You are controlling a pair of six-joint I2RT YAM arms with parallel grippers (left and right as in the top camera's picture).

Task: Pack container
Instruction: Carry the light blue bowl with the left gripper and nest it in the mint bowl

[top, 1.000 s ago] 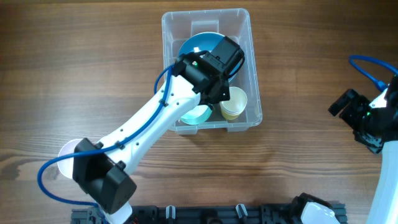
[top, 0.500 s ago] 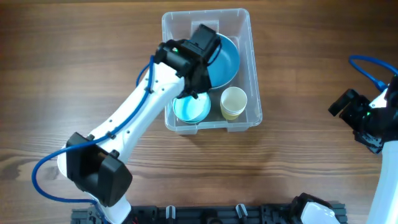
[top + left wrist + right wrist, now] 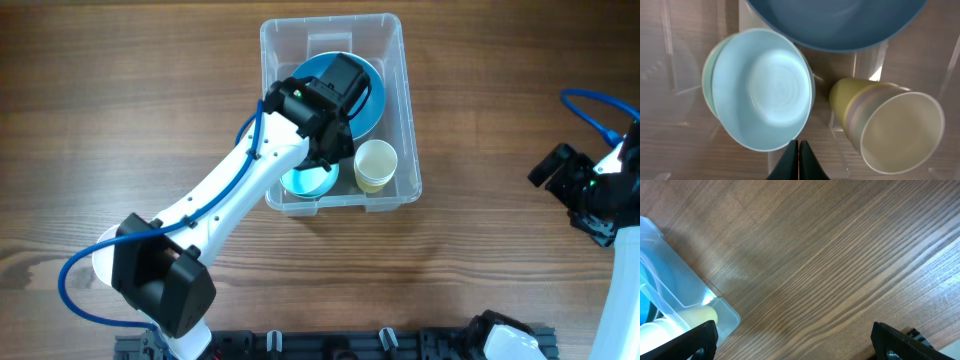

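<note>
Overhead view, clear container (image 3: 408, 120) at mid-table (image 3: 120, 120), holding a big blue bowl (image 3: 368, 100), a pale blue bowl (image 3: 762, 95) and a yellow cup (image 3: 895, 132), left gripper (image 3: 798, 148) above them, fingers pressed together, empty, right gripper (image 3: 795, 340) spread wide, well apart

Container interior: I see the container (image 3: 400, 62) nearly filled. A dark blue bowl (image 3: 372, 95) lies across the middle, a pale blue bowl (image 3: 762, 95) front left, a yellow cup (image 3: 890, 132) front right.
Gaps inside: a narrow slot between pale blue bowl and yellow cup, just ahead of the left gripper (image 3: 798, 150), whose fingers are pressed together. A strip of floor shows at the far wall.
Overhead access: my left arm (image 3: 230, 190) covers the container's middle and front-left corner.
Right side: open table (image 3: 840, 255) lies between the wide-spread right gripper (image 3: 792, 327) and the container's corner.
</note>
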